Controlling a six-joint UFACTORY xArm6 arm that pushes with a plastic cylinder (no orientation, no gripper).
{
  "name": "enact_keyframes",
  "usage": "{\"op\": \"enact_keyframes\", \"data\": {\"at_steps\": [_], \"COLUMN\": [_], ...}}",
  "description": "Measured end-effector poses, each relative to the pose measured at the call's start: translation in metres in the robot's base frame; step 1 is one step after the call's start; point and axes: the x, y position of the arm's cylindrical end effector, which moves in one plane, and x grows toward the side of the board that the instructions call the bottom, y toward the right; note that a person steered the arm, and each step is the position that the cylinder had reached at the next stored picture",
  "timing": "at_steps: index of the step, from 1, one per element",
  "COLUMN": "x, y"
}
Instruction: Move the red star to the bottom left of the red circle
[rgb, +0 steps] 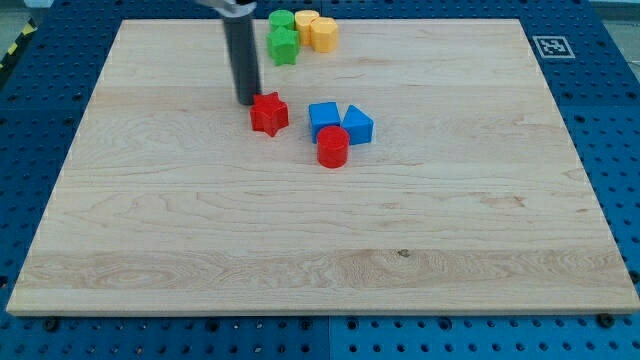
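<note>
Camera view shows the bench (150, 250), a pale wooden board on a blue perforated base (30, 150), with a small black-and-white marker tag (549, 46) at its top right corner, far to the right of the red circle (333, 147).

Taking that red circle as the landmark: the dark rod (241, 60) comes down from the view's top, up and to the left of it, and my tip (247, 101) rests on the board touching or just beside the upper left edge of the red star (269, 113). No gripper is fitted, so nothing is clenched or released; the rod only presses against things.

The red star sits up and to the left of the red circle, close but apart from it. Two blue blocks stand directly above the red circle: a blue cube (323, 119) touching or nearly touching it, and another blue block (357, 125) up and to its right, shape hard to make out. The blue cube lies just right of the star.

Well above the red circle, near the board's top edge, a cluster holds two green blocks (284, 45) (281, 21) and two yellow blocks (324, 33) (306, 21), packed together beside the rod.
</note>
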Motion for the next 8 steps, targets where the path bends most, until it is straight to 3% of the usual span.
{"op": "enact_keyframes", "data": {"at_steps": [1,8], "x": [0.006,0.036], "y": [-0.02,0.063]}}
